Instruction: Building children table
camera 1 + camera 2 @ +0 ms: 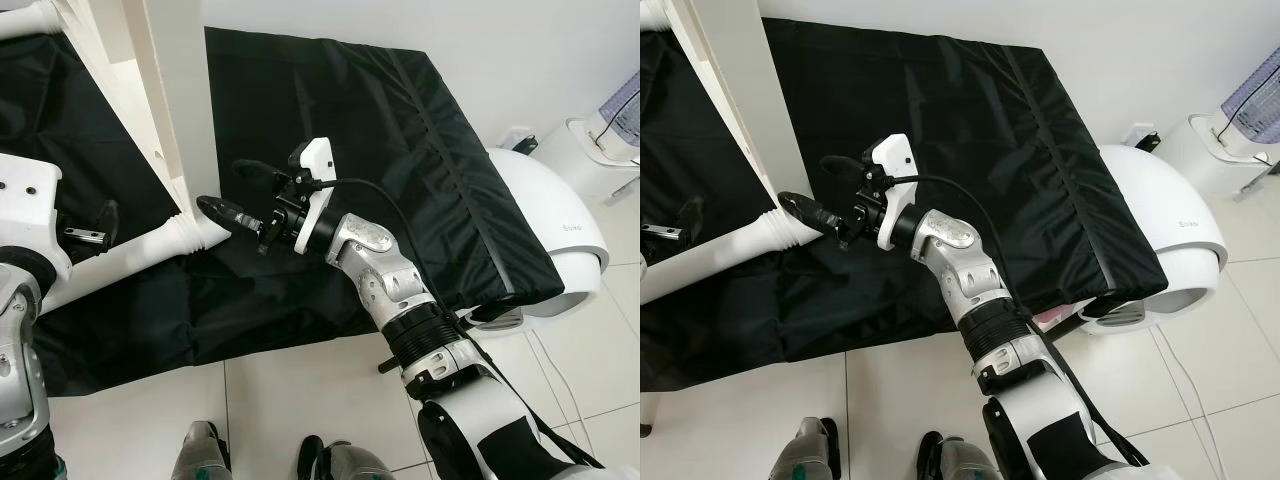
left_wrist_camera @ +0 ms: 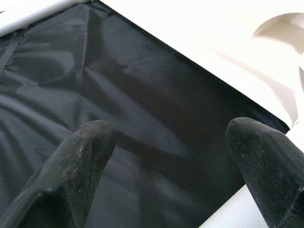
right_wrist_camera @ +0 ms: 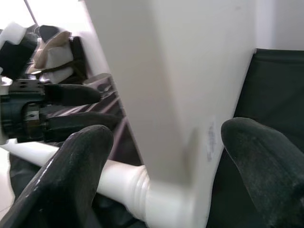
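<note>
A black cover (image 1: pixel 330 150) drapes a raised table on a white tiled floor (image 1: pixel 290 400), with a white domed appliance (image 1: pixel 1170 230) just beside its right end. The white children's table (image 1: pixel 165 120) stands tipped on the cover, its flat panel upright and a round white leg (image 1: pixel 710 255) jutting toward the robot's left. The right gripper (image 1: pixel 232 188) reaches to the panel's corner where the leg joins, its fingers spread wide on either side of the panel. The left gripper (image 1: pixel 88 228) hovers near the leg over the cover, fingers (image 2: pixel 85 152) wide apart, holding nothing.
</note>
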### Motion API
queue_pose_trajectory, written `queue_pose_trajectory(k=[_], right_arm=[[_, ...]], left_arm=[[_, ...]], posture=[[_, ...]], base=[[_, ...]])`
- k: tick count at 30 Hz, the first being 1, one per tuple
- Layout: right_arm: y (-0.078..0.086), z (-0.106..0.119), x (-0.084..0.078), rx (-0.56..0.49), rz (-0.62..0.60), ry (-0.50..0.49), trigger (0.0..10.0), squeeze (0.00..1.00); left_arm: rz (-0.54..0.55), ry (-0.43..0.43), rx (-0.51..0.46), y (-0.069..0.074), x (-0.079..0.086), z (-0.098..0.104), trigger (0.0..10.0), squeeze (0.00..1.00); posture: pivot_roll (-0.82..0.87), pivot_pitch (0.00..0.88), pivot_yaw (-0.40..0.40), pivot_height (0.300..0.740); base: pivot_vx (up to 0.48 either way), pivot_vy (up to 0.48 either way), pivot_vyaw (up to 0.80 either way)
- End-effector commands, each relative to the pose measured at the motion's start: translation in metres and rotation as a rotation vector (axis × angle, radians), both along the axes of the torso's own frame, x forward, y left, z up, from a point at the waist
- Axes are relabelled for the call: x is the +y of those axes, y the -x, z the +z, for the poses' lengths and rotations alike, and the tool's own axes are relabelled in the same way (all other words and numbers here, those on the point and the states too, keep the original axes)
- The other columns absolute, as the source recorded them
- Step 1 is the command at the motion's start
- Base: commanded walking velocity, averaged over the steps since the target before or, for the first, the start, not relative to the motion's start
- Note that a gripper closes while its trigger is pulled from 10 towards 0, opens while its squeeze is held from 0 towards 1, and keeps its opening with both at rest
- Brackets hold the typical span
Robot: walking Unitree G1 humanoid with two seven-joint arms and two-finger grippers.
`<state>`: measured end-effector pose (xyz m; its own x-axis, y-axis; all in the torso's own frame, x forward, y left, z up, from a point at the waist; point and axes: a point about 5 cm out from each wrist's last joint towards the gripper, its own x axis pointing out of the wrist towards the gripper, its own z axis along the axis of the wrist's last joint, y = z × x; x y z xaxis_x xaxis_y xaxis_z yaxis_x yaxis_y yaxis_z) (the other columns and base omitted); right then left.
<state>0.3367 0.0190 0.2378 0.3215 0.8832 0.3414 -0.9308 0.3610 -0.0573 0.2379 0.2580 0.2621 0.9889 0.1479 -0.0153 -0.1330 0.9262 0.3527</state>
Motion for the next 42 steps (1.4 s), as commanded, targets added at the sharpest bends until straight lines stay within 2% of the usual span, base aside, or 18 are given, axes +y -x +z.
queue_pose_trajectory(k=[1,9,15,20,22,28,33,40,42], right_arm=[[0.016,0.022,0.041,-0.003,0.078,-0.122,10.0,0.00],[0.014,0.036,0.049,-0.007,0.037,-0.197,10.0,0.00],[0.017,0.041,0.052,-0.013,0.084,-0.224,10.0,0.00],[0.022,0.038,0.055,-0.020,0.160,-0.194,10.0,0.00],[0.030,0.028,0.054,-0.040,0.275,-0.128,10.0,0.00],[0.034,0.020,0.049,-0.044,0.344,-0.094,10.0,0.00],[0.033,0.020,0.050,-0.047,0.343,-0.101,10.0,0.00],[0.029,0.030,0.062,-0.034,0.288,-0.139,10.0,0.00],[0.030,0.035,0.069,-0.025,0.252,-0.159,10.0,0.00]], left_arm=[[0.051,-0.013,-0.018,0.004,0.001,0.002,10.0,0.00],[0.049,-0.021,-0.034,0.007,0.000,0.006,10.0,0.00],[0.033,-0.024,-0.032,0.005,-0.002,0.006,10.0,0.00],[0.015,-0.025,-0.031,0.003,-0.005,0.006,10.0,0.00],[-0.005,-0.026,-0.022,0.001,-0.008,0.005,10.0,0.00],[-0.024,-0.025,-0.013,0.000,-0.010,0.004,10.0,0.00],[-0.035,-0.030,-0.006,-0.002,-0.011,0.003,10.0,0.00],[-0.036,-0.036,-0.008,0.003,-0.013,0.005,10.0,0.00],[-0.022,-0.035,-0.005,0.008,-0.012,0.004,10.0,0.00]], posture=[[0.23,0.240,-0.237,0.740],[0.24,0.240,-0.236,0.740],[0.24,0.237,-0.232,0.740],[0.24,0.236,-0.227,0.740],[0.23,0.236,-0.220,0.740],[0.23,0.236,-0.214,0.740],[0.23,0.242,-0.210,0.740],[0.26,0.260,-0.228,0.740],[0.28,0.270,-0.242,0.740]], base=[[0.000,0.000,0.00],[0.000,0.000,0.00],[0.000,0.000,0.00],[0.000,0.000,0.00],[0.000,0.000,0.00],[0.000,0.000,0.00],[0.000,0.000,0.00],[0.000,0.000,0.00],[0.000,0.000,0.00]])
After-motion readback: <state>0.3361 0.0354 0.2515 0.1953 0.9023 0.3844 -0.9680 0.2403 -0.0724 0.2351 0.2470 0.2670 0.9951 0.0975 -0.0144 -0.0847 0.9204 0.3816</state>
